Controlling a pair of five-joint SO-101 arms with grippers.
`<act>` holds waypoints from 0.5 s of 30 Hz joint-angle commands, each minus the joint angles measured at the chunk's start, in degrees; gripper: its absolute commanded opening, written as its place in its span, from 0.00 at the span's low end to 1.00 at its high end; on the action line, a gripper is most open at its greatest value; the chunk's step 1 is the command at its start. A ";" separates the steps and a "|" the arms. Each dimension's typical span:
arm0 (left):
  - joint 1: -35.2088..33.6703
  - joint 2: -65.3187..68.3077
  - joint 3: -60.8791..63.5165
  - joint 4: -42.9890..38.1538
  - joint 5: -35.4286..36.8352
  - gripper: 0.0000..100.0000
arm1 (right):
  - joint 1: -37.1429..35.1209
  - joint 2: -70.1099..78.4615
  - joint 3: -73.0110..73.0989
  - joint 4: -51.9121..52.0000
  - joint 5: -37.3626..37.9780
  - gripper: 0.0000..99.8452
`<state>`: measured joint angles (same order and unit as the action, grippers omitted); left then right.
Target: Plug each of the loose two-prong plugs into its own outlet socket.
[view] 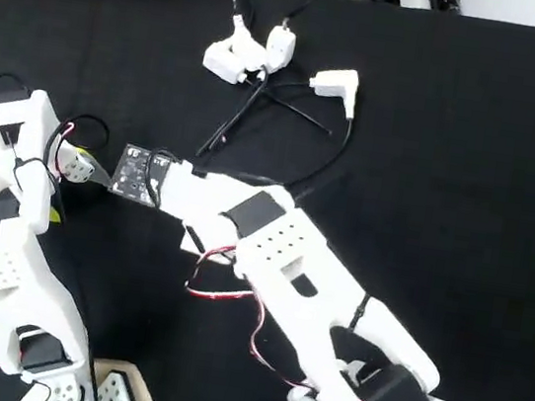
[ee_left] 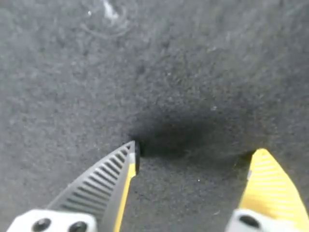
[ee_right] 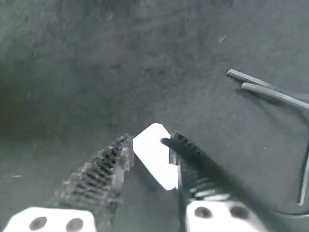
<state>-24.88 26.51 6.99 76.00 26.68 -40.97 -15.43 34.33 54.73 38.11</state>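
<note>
Left: left hand [ee_left: 193, 150], fingers spread wide, holding nothing, just above the bare black counter [ee_left: 159, 63]. Centre: right arm lying across the counter toward the left arm; a dark circuit board [view: 137, 173] on its wrist bears print too small to read. Right hand [ee_right: 149, 140] is closed narrowly on a small white piece [ee_right: 154, 162]. Far side: two white plugs [view: 236, 56] touching each other, a third plug [view: 336, 83] apart to their right, and black cables [view: 246, 108] crossing below.
</note>
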 commanded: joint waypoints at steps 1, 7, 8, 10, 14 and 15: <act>1.45 0.26 0.13 -1.67 0.88 0.36 | -0.62 -0.04 1.80 -0.70 -1.58 0.13; 1.36 0.26 0.22 -1.41 0.88 0.36 | -0.53 -0.04 4.97 -3.87 -1.49 0.13; 1.45 0.26 0.13 -0.97 0.88 0.36 | -0.53 -0.04 5.58 -5.10 -1.49 0.13; 1.45 0.26 0.04 -0.88 0.88 0.36 | -0.53 -0.04 6.37 -6.86 -1.23 0.13; 1.63 0.26 -0.04 -0.88 0.88 0.36 | -0.53 -0.04 7.25 -9.76 -1.14 0.13; 1.63 0.26 -0.04 -0.88 0.88 0.36 | -0.53 -0.04 7.43 -10.29 -1.14 0.13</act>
<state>-24.88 26.51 6.99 76.00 26.68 -40.97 -15.43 41.63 46.99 37.23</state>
